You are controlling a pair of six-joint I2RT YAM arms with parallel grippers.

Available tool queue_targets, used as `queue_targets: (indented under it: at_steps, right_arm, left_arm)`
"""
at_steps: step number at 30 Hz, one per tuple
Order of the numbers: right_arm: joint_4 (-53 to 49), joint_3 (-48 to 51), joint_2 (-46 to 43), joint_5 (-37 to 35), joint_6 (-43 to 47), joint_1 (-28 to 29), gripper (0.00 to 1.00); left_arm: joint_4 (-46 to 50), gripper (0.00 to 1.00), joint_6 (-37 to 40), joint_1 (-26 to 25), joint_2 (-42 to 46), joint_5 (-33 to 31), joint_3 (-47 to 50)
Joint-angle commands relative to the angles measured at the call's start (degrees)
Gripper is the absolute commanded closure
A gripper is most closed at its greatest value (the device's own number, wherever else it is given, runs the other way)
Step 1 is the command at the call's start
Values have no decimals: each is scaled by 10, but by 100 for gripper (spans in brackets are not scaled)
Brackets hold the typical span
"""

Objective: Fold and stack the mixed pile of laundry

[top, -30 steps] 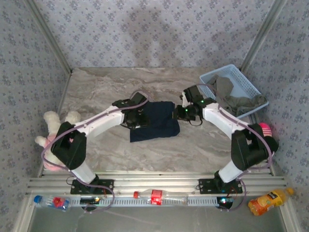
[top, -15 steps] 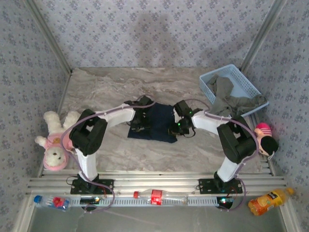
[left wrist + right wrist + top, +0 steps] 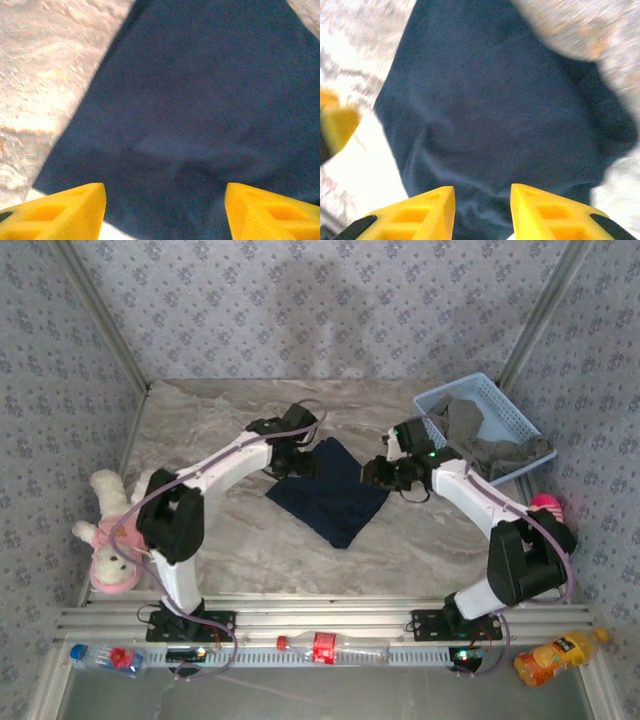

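- Since half a second ago, the large dark navy T-shirt [image 3: 330, 495] has turned from a squared rectangle into a diamond with one corner pointing near. It lies folded flat mid-way across the grey marble-patterned table [image 3: 200, 430].
- The left gripper [image 3: 300, 462] is at the shirt's far-left edge, its yellow fingers [image 3: 60, 212] spread wide and holding nothing.
- The right gripper [image 3: 380, 472] is at the shirt's far-right edge, jaws parted over the cloth without pinching it.
- The smaller grey-olive garment [image 3: 478, 445] drapes over the light blue plastic basket [image 3: 505, 400] at far right.
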State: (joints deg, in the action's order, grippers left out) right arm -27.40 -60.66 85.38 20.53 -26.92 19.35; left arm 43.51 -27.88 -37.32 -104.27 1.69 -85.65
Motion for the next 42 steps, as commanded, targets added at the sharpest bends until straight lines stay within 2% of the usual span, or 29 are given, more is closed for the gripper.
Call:
queue_targets:
  at_steps: [1,3,5,8,11,14,16,18,23,28,32,33,35,38,42]
  right_arm:
    - [-46,-14,23,-10,36,-25,66]
    - [-41,-28,44,-6,41,-25,70]
    - [-64,-42,59,-32,46,-7,68]
    - [-93,-30,61,-84,41,9,45]
    - [-85,-4,54,-91,25,-5,34]
    - [-73,12,57,-87,19,-11,33]
    - [-31,22,71,-59,13,-12,38]
    - [-10,18,89,-43,6,-14,51]
    - [-17,1,94,-56,4,-37,100]
    - [-20,9,83,-78,37,-74,100]
    - [-13,4,110,-54,45,-59,100]
    - [-13,3,111,-48,45,-52,99]
    - [-25,-4,103,-43,48,-40,84]
    - [-43,-12,64,-54,47,-37,66]
    - [-34,-29,37,-86,45,-34,65]
  left_arm:
    - [-41,43,-45,-30,51,92,68]
    - [-81,50,-68,-50,54,107,95]
    - [-96,53,-78,-67,37,109,102]
    - [-84,54,-79,-86,3,101,94]
    - [-73,53,-68,-104,-21,97,94]
    - [-56,53,-54,-118,-38,82,95]
    - [-51,53,-46,-125,-51,72,101]
    - [-50,53,-40,-127,-63,65,107]
    - [-5,56,-27,-127,-76,31,125]
    - [7,59,-21,-127,-74,16,147]
    - [10,55,-19,-127,-54,14,139]
    - [14,50,-18,-127,-48,15,131]
    - [34,37,-18,-127,-29,13,104]
    - [61,29,-27,-125,9,-4,69]
    - [46,29,-61,-102,55,-17,73]
